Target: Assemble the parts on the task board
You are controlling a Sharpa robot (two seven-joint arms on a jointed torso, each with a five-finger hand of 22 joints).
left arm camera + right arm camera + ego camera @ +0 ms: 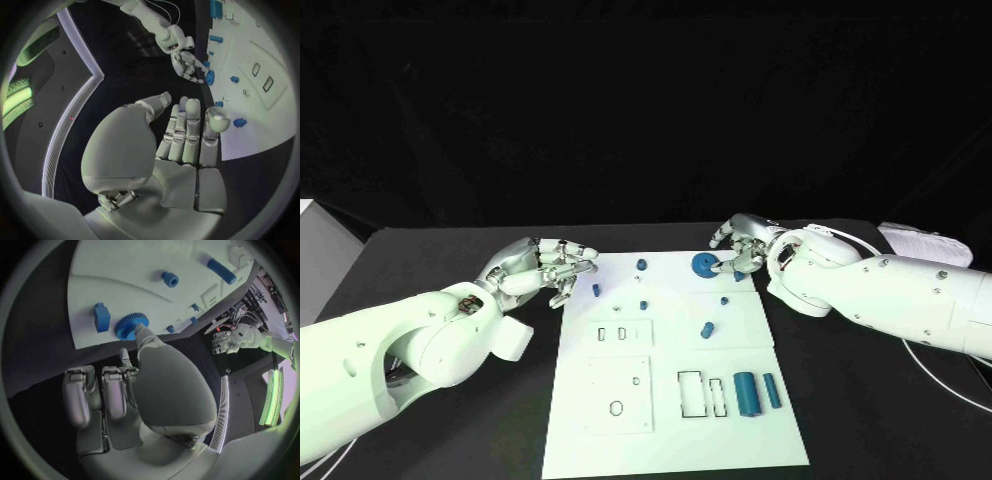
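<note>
Blue toothed gear (130, 325) (round, flat)

The white task board (733, 400) lies flat between the left hand (548, 268) and the right hand (741, 252). A blue toothed gear (705, 264) lies at the board's far corner, touching the right hand's fingertips (142, 331). A blue block (101, 317) lies just beside it. Near the left hand's fingertips (218, 120) lies a small blue piece (239, 122). Two blue cylinders (759, 391) lie side by side at the board's near end, well apart from both hands.
</note>
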